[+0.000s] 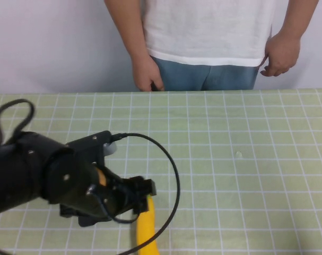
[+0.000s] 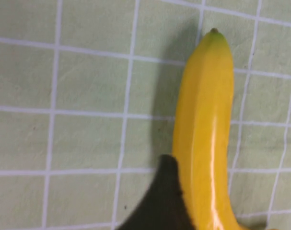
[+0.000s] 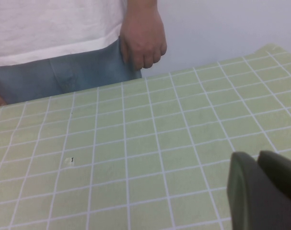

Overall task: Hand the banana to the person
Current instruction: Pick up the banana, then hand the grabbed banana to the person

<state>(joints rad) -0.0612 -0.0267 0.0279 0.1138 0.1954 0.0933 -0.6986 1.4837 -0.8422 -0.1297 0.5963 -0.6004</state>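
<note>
The banana (image 1: 146, 229) is bright yellow and lies on the green grid mat at the near edge, left of centre. My left gripper (image 1: 141, 192) hangs right over its far end. In the left wrist view the banana (image 2: 203, 124) lies lengthwise, with one dark finger (image 2: 162, 203) against its side. The other finger is out of frame, so the jaws stand open astride it. The person (image 1: 208, 32), in a white T-shirt and jeans, stands behind the far table edge with both hands hanging down. My right gripper (image 3: 258, 158) is shut and empty, low over the mat.
The green grid mat (image 1: 240, 154) covers the table. A black cable (image 1: 171, 175) loops from the left arm over the mat beside the banana. The person's hand (image 3: 143, 40) hangs at the far edge in the right wrist view.
</note>
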